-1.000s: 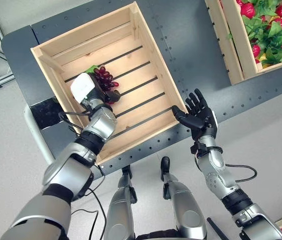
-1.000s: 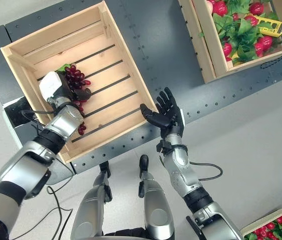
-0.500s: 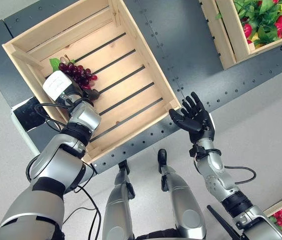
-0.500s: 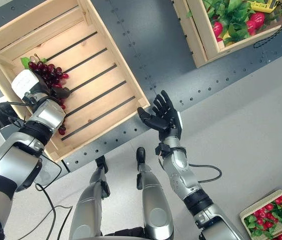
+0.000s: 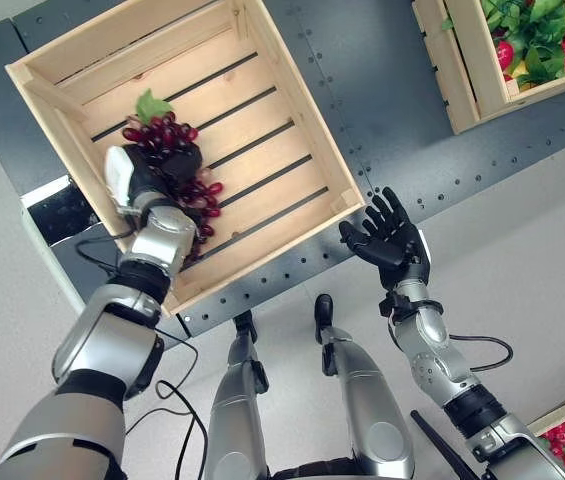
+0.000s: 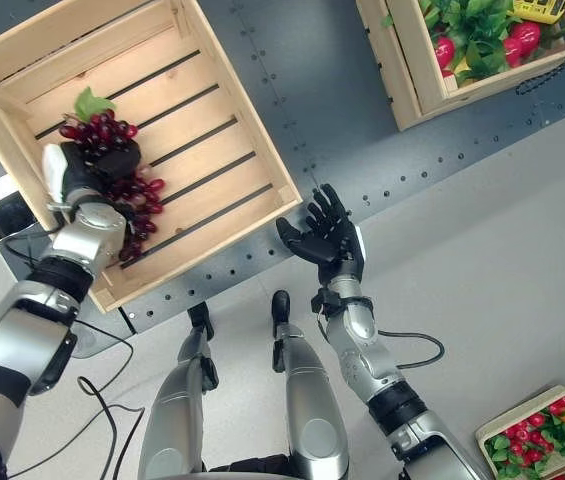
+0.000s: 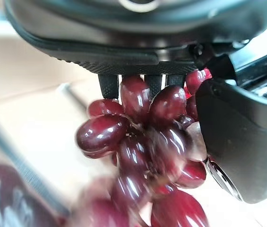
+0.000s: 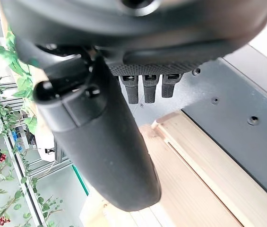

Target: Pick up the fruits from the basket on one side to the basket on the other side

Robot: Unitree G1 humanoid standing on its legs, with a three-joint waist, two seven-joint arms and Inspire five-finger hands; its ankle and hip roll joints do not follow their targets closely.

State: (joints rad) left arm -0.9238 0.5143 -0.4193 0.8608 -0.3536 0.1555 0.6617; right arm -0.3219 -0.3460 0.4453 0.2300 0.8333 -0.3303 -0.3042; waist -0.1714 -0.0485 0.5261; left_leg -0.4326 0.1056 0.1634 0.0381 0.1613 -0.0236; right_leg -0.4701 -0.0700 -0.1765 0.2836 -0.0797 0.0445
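While the left hand (image 5: 152, 180) has its fingers clenched around the grape bunch (image 5: 177, 165) inside the crate (image 5: 307, 130) at upper left, the pick-up is just beginning. Right hand (image 5: 390, 238) waits, fingers released; more fruit (image 5: 547, 35) remains in the upper-right crate (image 5: 462, 75).

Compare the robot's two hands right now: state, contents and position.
The left hand has its fingers curled round the bunch of dark red grapes; the right hand has its fingers spread and holds nothing. The left hand is inside the slatted wooden crate; the right hand is outside it, beyond the crate's near corner, by the edge of the dark table. Both hands are dark, on silver-grey arms.
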